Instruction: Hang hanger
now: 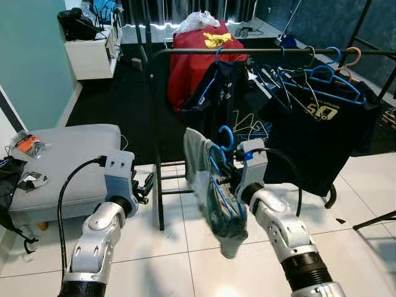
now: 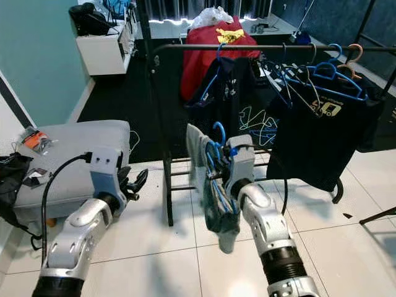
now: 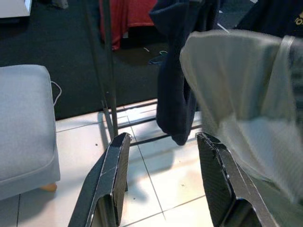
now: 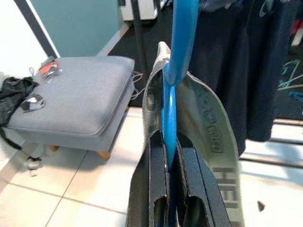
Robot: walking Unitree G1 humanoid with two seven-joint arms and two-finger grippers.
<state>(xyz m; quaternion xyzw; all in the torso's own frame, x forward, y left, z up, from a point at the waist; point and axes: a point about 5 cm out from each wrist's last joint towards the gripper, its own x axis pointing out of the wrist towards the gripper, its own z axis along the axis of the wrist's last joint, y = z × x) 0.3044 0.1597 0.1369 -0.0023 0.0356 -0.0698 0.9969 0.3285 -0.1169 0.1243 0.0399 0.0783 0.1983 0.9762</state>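
Observation:
My right gripper [image 1: 228,173] is shut on a blue hanger [image 4: 176,56] that carries a grey-green garment [image 1: 218,204]. I hold it below and in front of the black clothes rail [image 1: 247,52], its hook [image 1: 226,137] pointing up. In the right wrist view the fingers [image 4: 156,175] clamp the hanger's blue neck, with the garment [image 4: 208,137] draped around them. My left gripper [image 1: 146,184] is open at the left, near the rack's left post [image 1: 154,154]. Between its fingers [image 3: 111,179] lies only tiled floor; the pale garment [image 3: 246,90] hangs off to one side.
The rail carries several dark garments [image 1: 315,130] and blue hangers [image 1: 328,77] toward its right, with a bare stretch at its left end. A grey ottoman [image 1: 62,161] stands at the left. A red-covered heap [image 1: 198,55] lies behind the rack. White floor tiles [image 1: 167,260] lie underfoot.

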